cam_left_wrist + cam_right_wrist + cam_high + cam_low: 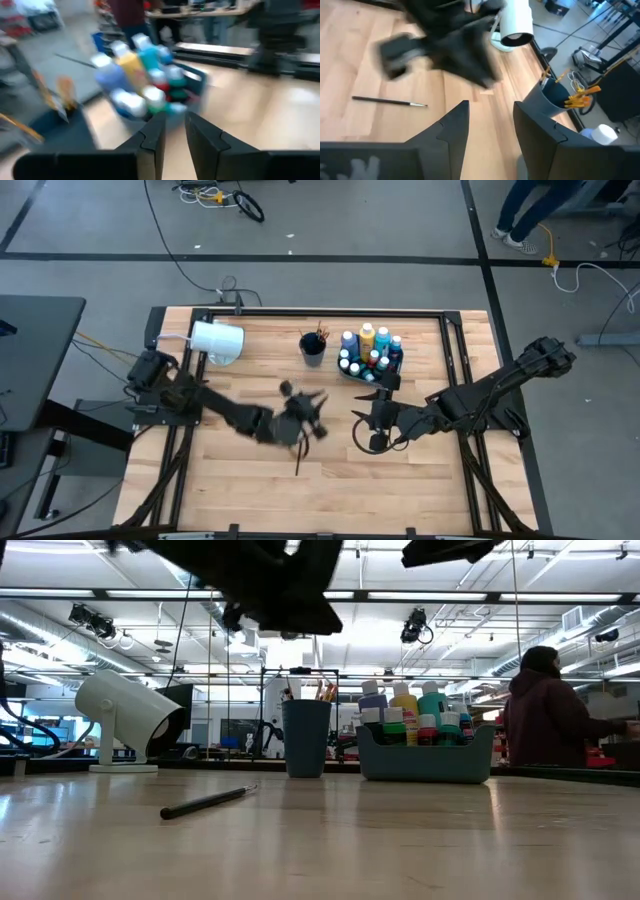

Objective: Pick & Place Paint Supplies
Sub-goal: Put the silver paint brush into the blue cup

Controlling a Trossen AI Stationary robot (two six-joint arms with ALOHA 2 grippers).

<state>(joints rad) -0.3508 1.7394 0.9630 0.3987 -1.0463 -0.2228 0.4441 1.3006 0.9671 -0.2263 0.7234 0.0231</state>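
A thin dark paintbrush (300,459) lies flat on the wooden table (240,500), seen too in the low view (205,802) and the right wrist view (390,101). A blue caddy (425,762) at the far middle holds several white-capped paint bottles (370,350). A dark cup (312,346) beside it holds orange-handled brushes. My left gripper (312,412) hovers over the table's middle, just above and beyond the brush, pointing at the caddy; its fingers (175,117) stand slightly apart with nothing between. My right gripper (365,420) hovers to its right, open (490,107) and empty.
A large white cylinder (215,342) on a round foot stands at the far left. Dark rails (470,370) run along the table's sides. A person (545,710) stands beyond the far edge. Bare wood stretches along the near half.
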